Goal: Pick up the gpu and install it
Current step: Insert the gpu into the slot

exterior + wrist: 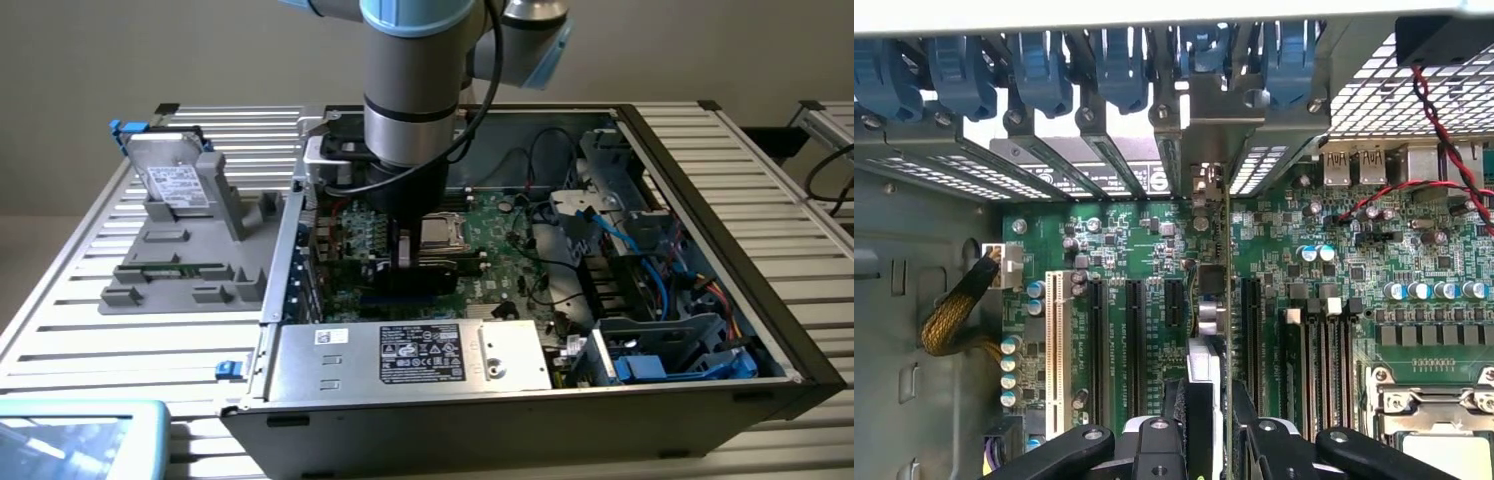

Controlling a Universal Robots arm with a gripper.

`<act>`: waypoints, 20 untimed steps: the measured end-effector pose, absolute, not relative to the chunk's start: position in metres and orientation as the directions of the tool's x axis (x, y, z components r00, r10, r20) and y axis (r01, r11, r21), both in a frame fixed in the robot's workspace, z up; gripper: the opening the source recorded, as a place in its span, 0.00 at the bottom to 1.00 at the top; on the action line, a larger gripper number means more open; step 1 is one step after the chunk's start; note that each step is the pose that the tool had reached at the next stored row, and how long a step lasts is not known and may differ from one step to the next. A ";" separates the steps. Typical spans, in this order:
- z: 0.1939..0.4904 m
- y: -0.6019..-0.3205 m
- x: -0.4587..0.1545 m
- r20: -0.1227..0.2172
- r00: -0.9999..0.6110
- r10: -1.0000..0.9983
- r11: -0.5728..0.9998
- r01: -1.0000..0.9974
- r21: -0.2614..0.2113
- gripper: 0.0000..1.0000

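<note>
Black two-fingered hand (1216, 430) pinches the thin black-and-green gpu (1226, 300) by its upper edge, inside the open black metal computer case (747, 210) on the slatted aluminium bench (67, 310). Card stands upright, edge-on, over the green motherboard (1124, 225), silver bracket end at the rear slot openings. Seating in slot: cannot tell.

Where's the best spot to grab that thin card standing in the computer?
Its top edge, from straight above, pinching the two flat faces. The gpu stands on edge over the slots, so probably only that edge is free; the gripper holds it that way.
</note>
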State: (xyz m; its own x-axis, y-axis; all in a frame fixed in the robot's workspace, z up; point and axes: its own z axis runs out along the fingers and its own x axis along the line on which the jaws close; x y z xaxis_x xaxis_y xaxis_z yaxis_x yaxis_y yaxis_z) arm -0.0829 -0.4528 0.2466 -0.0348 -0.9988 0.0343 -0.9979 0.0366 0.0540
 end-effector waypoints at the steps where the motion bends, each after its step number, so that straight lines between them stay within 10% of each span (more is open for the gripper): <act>1: 0.247 -0.453 -0.083 0.034 -0.034 -0.999 0.036 -0.998 0.054 0.28; 20: 0.245 -0.454 -0.083 0.028 -0.031 -0.999 0.033 -0.998 0.054 0.28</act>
